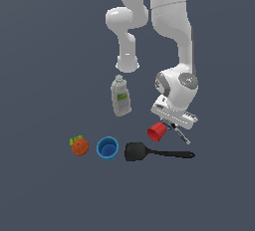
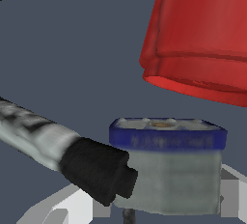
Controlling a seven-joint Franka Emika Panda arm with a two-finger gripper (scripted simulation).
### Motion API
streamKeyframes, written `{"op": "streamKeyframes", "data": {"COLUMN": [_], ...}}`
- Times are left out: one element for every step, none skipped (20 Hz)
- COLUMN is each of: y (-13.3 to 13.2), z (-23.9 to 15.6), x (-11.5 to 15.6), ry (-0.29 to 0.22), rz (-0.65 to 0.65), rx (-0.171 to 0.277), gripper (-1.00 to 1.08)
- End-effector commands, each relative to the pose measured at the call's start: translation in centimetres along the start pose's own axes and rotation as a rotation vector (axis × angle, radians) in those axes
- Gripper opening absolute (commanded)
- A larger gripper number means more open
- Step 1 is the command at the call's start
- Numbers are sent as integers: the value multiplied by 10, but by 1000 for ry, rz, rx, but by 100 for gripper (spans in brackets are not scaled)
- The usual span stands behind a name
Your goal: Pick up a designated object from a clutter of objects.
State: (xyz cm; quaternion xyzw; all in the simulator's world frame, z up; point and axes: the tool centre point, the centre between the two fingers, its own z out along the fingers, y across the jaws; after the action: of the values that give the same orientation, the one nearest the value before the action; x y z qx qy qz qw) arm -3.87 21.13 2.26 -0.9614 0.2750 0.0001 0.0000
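1. The gripper (image 1: pixel 172 124) is hanging low beside the red cup (image 1: pixel 157 132).
2. The blue block (image 2: pixel 168 162) is sitting between the fingers; whether they are clamping it, I cannot tell.
3. Lifting is remaining.

red cup (image 2: pixel 202 39): glossy, smooth (plastic-looking) | spatula (image 1: pixel 149 152): matt black

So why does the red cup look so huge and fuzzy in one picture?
In the wrist view the camera sits very near the red cup and blue block, so textures smear; in the exterior view the cup is small, evenly lit, with no cast shadows.
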Motion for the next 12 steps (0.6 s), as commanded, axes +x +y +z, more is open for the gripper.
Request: {"op": "streamKeyframes", "data": {"y": [3, 5, 6, 8, 11, 13, 16, 18, 21, 24, 28, 31], "z": [-9, -13, -18, -23, -29, -35, -42, -49, -57, -65, -74, -83], "x": [2, 3, 4, 5, 7, 8, 10, 11, 13, 15, 17, 19], "ry": [1, 1, 1, 1, 1, 1, 1, 1, 1, 1, 1, 1], "rz": [0, 0, 0, 0, 0, 0, 0, 0, 0, 0, 0, 0], "rx": [1, 1, 1, 1, 1, 1, 1, 1, 1, 1, 1, 1], "gripper": [-100, -100, -100, -100, -100, -100, -100, -100, -100, -100, -100, -100]}}
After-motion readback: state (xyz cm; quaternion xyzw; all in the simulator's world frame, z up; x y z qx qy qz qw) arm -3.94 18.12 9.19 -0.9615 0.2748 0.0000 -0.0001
